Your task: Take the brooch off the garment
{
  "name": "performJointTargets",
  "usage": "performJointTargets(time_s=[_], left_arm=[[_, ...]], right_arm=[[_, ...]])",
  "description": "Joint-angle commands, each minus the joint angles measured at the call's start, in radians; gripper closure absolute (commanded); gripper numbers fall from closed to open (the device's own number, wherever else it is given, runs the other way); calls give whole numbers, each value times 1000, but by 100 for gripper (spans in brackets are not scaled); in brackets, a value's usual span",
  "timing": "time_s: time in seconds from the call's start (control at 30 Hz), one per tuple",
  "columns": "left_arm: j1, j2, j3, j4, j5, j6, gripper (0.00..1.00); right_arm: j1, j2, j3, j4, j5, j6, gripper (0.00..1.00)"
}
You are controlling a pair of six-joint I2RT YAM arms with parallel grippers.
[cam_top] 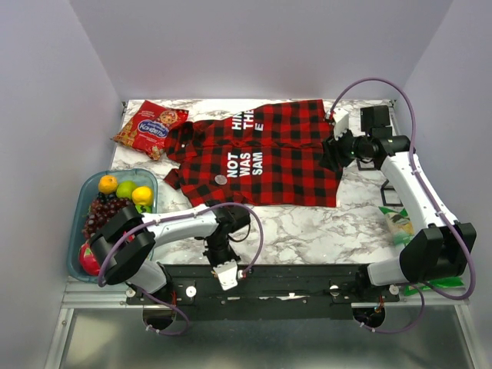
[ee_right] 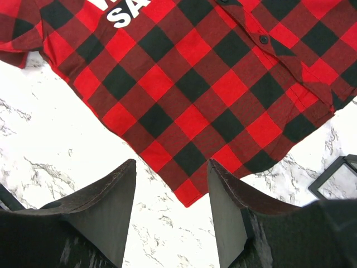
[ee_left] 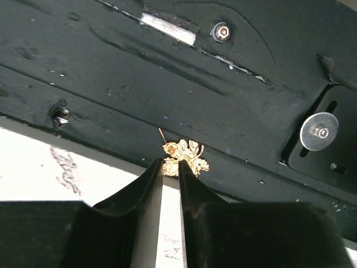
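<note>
Left gripper [ee_left: 170,163], jaws narrow, at the near black rail [ee_left: 167,72], tips by a gold leaf pin [ee_left: 187,153]; grip unclear.
Beyond, the round grey brooch [cam_top: 221,179] sits on the checked shirt [cam_top: 284,154] beside its lettering; far right, the right gripper [ee_right: 170,164] is part open over the hem. Best to hold the cloth flat, then lift.

Corner of garment [ee_right: 189,111] on marble table [ee_right: 56,139], between spread fingers [ee_right: 111,212] of right end effector [ee_right: 172,162]
</note>
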Motion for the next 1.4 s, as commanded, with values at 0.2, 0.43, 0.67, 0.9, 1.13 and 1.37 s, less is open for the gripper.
performJointTargets(time_s=[0.2, 0.43, 0.67, 0.9, 1.13, 1.37], left_arm=[[-53, 9, -58, 147, -103, -135, 73], [-99, 18, -84, 198, -141, -190, 74], [-130, 23, -104, 245, -172, -239, 77], [-150, 21, -119, 273, -187, -262, 86], [-148, 0, -113, 250, -166, -279, 100], [-63, -132, -1, 132, -126, -308, 100]], right_arm=[[0, -3, 1, 2, 8, 21, 39], [1, 13, 1, 6, 16, 22, 39], [1, 37, 24, 5, 6, 27, 39], [0, 40, 24, 8, 9, 28, 39], [1, 36, 23, 8, 8, 33, 39], [1, 28, 50, -29, -6, 32, 40]])
